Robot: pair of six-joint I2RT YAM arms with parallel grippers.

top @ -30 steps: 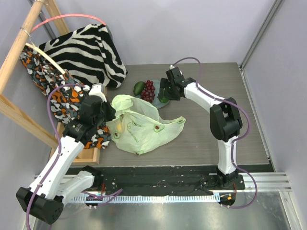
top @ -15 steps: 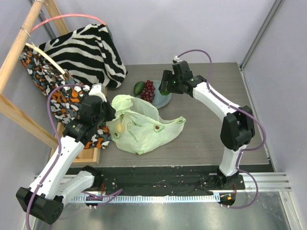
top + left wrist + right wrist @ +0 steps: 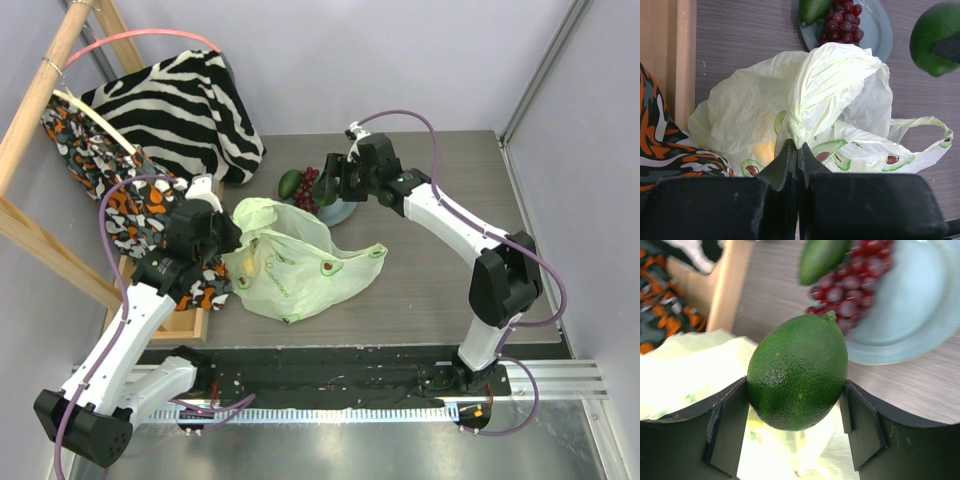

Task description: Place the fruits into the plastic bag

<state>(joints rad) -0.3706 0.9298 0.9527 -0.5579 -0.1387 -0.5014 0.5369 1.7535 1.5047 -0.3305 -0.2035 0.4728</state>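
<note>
Pebbly green lime (image 3: pixel 797 372) pinched by right fingers (image 3: pixel 726 426); left fingers (image 3: pixel 781 168) clamp crinkly plastic bag (image 3: pixel 830 85).

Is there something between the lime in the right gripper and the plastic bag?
Nothing visible. The lime hangs clear in the right gripper, beside the plastic bag, which the left gripper pinches.

- My right gripper (image 3: pixel 796 405) and its lime (image 3: pixel 797 365) covered much of the plastic bag (image 3: pixel 685 370) beneath.
- The avocado (image 3: pixel 822 259) and the plate (image 3: pixel 920 315) ran off the right wrist picture's edges, both blurred.
- Through the bag's plastic, a yellow shape (image 3: pixel 762 151) showed too faintly to name.
</note>
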